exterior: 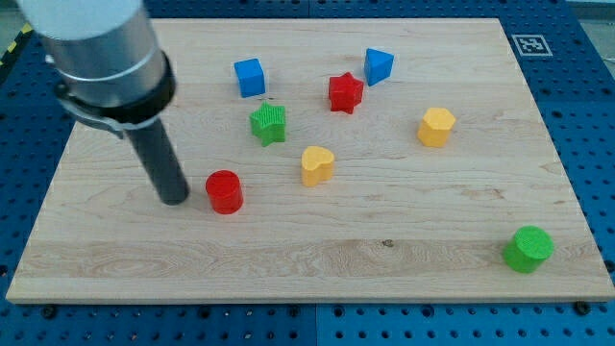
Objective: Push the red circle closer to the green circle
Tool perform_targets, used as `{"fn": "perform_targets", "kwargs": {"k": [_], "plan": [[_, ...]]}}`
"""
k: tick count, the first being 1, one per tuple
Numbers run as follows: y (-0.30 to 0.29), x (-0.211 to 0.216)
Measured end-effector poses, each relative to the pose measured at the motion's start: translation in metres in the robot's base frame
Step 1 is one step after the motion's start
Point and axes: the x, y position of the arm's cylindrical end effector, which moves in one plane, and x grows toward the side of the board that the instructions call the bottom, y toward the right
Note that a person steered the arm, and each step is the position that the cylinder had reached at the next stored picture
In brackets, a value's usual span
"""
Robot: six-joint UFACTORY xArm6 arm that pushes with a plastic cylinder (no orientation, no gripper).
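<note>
1. Red circle (224, 190) sits on the counter (404, 240), left of centre, lower half of the view. Upright, flat face up.
2. My tip (175, 200) is just to the view's left of the red circle, very close. It's not touching; a thin gap shows between them.
3. End effector state: it's a plain dark rod, no jaws to be apart or together, clamped on nothing. Rod runs up and slightly left into a grey cylindrical housing (101, 53) at the view's top left.
4. Green circle (528, 248) is well apart from the red one, far over at the view's bottom right, near the counter's right edge.
5. Nearest neighbours of the red circle: yellow heart (317, 164) up and to the right, green star (269, 123) above it.
6. Farther up: blue cube (250, 77) above the green star, red star (345, 92) to its right, blue triangle (378, 65) just beside the red star at the view's top.
7. Yellow hexagon (436, 126) sits right of centre, well apart from the rest, above and left of the green circle.
8. Counter is a light wood board lying on a blue perforated base (586, 115). A black-and-white marker tag (528, 44) is at its top right corner.
</note>
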Motion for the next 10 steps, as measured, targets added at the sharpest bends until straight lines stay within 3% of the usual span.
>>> {"fn": "perform_targets", "kwargs": {"k": [2,7,10], "plan": [[0.05,0.009],[0.059,-0.012],[0.169,0.022]]}}
